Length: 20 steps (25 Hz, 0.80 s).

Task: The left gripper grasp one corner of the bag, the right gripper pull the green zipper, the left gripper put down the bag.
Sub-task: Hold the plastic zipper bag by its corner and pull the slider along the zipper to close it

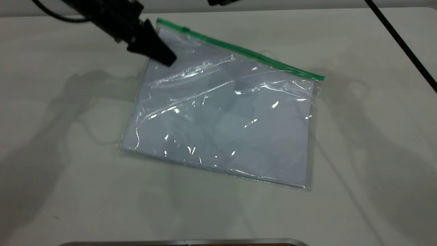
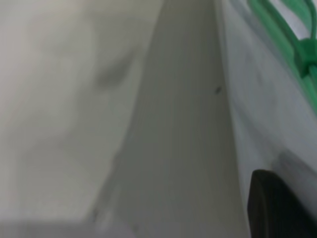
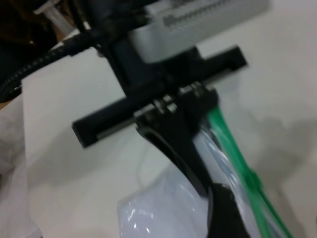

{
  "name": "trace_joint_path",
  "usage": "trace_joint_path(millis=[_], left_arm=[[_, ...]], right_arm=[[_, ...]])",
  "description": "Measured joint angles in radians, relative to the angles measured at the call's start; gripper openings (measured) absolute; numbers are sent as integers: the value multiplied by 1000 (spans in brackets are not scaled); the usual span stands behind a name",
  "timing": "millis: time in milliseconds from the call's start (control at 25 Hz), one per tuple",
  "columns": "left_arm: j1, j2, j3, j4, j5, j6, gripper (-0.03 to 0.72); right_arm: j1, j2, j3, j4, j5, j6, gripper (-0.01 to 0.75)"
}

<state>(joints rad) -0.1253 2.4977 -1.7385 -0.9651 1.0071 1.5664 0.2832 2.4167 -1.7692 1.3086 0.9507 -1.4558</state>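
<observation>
The clear plastic document bag (image 1: 225, 116) with white paper is held up off the white table (image 1: 68, 171) at its far-left corner, green zipper strip (image 1: 239, 49) along its far edge. The chunky black left gripper (image 1: 164, 54) is gripping the bag's far-left corner, beside the dark green slider (image 1: 186, 29). The right gripper is out of view.

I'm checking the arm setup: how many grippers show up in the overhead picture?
1 clearly: the left gripper at the bag's top-left corner, near the green zipper. A dark sliver at the top edge may be the right arm, mostly out of view.
</observation>
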Motion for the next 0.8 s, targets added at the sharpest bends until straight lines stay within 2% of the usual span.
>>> trace_joint_path(millis=[360,800], left_arm=[[0,-7,0,4,16,2,76],[-4,-7,0,51,7,47,76]], right_arm=[[101,46,-32,9,-10,0,472],[104,121,-144,13,-16,22,468]])
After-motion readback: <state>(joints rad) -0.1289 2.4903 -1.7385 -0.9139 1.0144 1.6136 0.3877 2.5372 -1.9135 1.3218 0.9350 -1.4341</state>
